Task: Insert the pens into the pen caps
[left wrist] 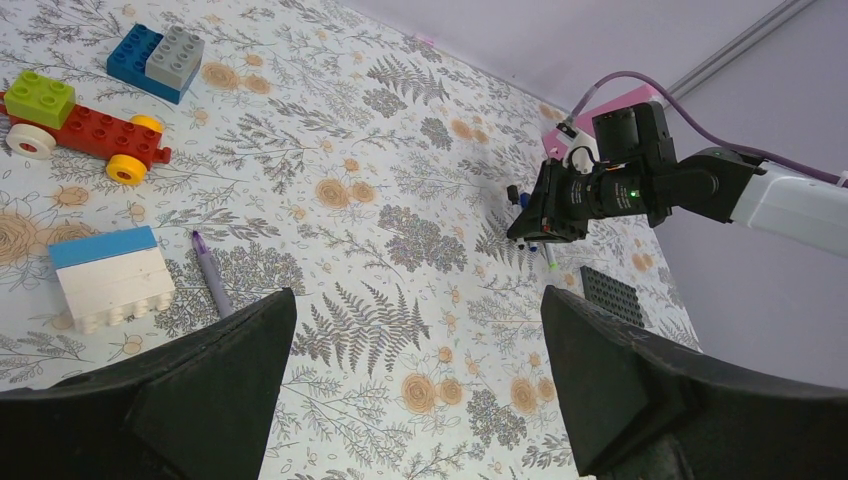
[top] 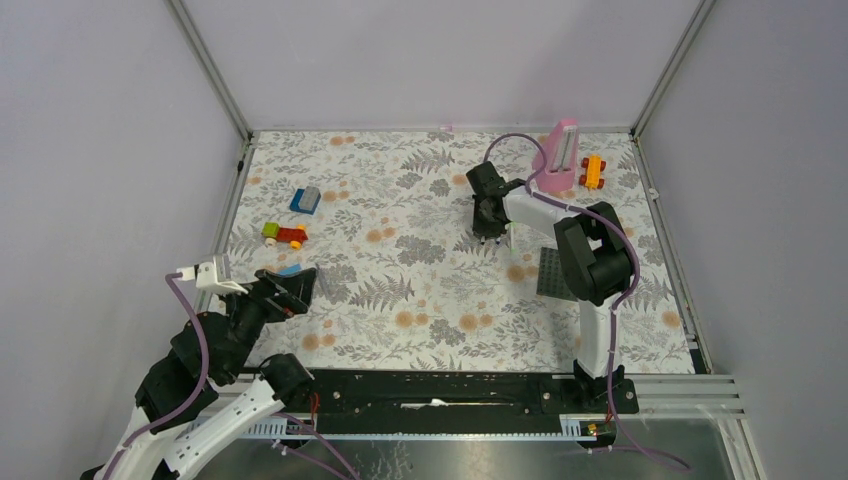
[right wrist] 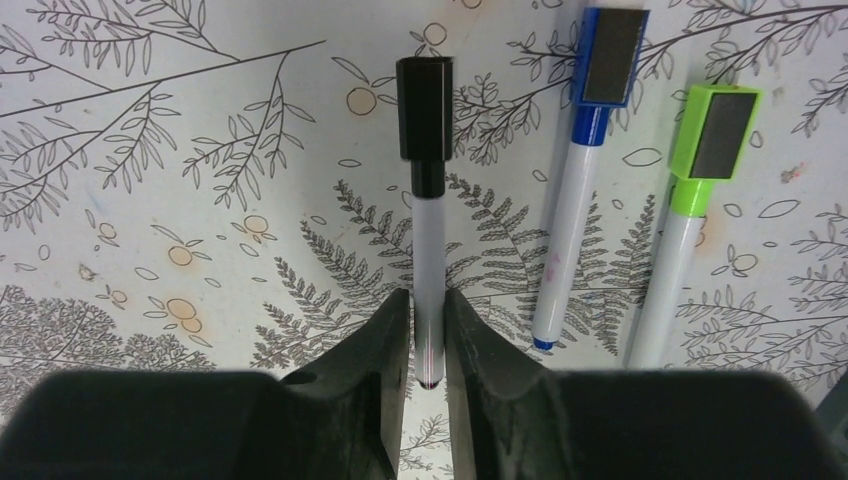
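Overhead, you see the right gripper (top: 492,236) pointing down at the flowered table (top: 400,330) in its far right part, near a pink toy (top: 558,158) and a dark baseplate (top: 550,272); its fingers are too small to read from this view. The left gripper (top: 298,283) hangs over the near left side, near a toy car (top: 285,235).

From the left wrist, your left fingers (left wrist: 230,370) stand wide apart with nothing between them. A purple pen (left wrist: 210,272) lies just beside a white and blue block (left wrist: 110,275).

From the right wrist, your right fingers (right wrist: 385,340) are clamped on the white barrel of the black-capped pen (right wrist: 430,250), with its black cap (right wrist: 425,105) at the far end. To its right lie 2 more pens flat on the table, apart from each other: the blue-capped pen (right wrist: 565,250) and the green-capped pen (right wrist: 665,290).
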